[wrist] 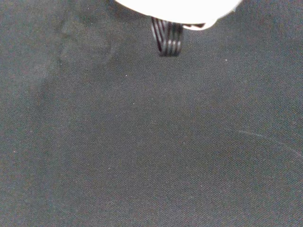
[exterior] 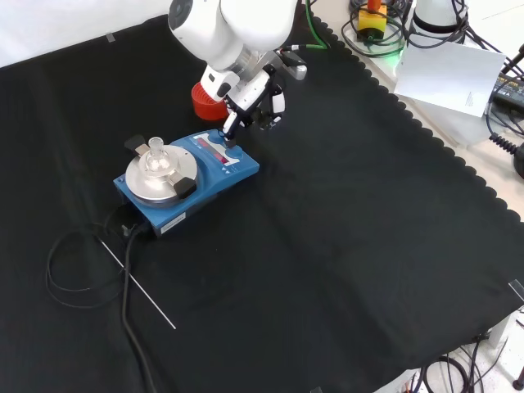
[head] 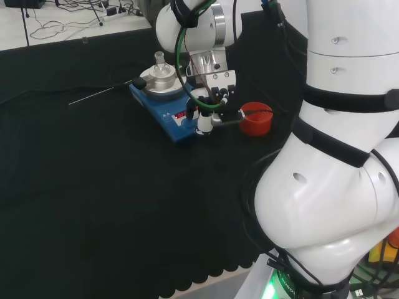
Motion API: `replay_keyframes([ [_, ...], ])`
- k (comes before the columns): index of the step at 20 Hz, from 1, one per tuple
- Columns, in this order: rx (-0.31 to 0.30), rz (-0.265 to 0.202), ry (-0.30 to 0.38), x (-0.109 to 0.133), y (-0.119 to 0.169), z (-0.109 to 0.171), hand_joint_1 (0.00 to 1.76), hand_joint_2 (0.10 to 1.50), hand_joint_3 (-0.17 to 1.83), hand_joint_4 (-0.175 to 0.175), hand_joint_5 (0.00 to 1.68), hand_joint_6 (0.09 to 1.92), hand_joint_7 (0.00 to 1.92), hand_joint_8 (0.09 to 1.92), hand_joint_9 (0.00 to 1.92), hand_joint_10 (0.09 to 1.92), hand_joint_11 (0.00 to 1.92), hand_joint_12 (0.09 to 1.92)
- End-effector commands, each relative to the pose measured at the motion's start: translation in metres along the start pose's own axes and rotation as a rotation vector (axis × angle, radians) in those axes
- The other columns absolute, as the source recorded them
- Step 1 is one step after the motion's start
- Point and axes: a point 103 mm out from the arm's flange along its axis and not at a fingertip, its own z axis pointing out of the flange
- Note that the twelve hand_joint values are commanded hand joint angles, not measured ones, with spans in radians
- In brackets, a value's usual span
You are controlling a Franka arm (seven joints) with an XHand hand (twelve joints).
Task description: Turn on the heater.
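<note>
One straight finger of the hand [exterior: 255, 100] touches the heater [exterior: 214, 168].

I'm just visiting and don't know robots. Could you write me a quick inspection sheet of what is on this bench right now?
Surface: black cloth covering the bench.
Job's things: blue heater with round metal plate, small clear glass flask on the plate.
Clutter: red ribbed bowl beside the heater; thin metal rod on the cloth.
Hand: black and white hand, one finger reaching down to the heater's front panel.
Cables: black cable from the heater.
Surroundings: white paper, cables off the cloth.
</note>
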Motion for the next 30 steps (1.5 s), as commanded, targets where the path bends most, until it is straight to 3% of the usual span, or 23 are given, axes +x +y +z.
replay_keyframes([
  [1, 0.001, -0.002, 0.000, -0.001, 0.002, 0.001, 1.43, 0.69, 1.08, -0.063, 0.32, 0.67, 1.36, 1.79, 1.51, 1.72, 1.09, 1.43],
  [17, 0.013, 0.003, 0.003, -0.002, 0.008, 0.006, 1.43, 0.68, 1.09, -0.061, 0.31, 0.66, 1.36, 1.78, 1.51, 1.71, 1.09, 1.43],
  [19, 0.015, 0.032, -0.012, 0.000, 0.007, 0.007, 1.43, 0.68, 1.09, -0.061, 0.31, 0.66, 1.36, 1.78, 1.51, 1.71, 1.08, 1.43],
  [30, -0.040, 0.000, 0.010, -0.004, -0.002, -0.012, 1.42, 0.68, 1.09, -0.062, 0.32, 0.66, 1.36, 1.78, 1.51, 1.71, 1.08, 1.43],
])
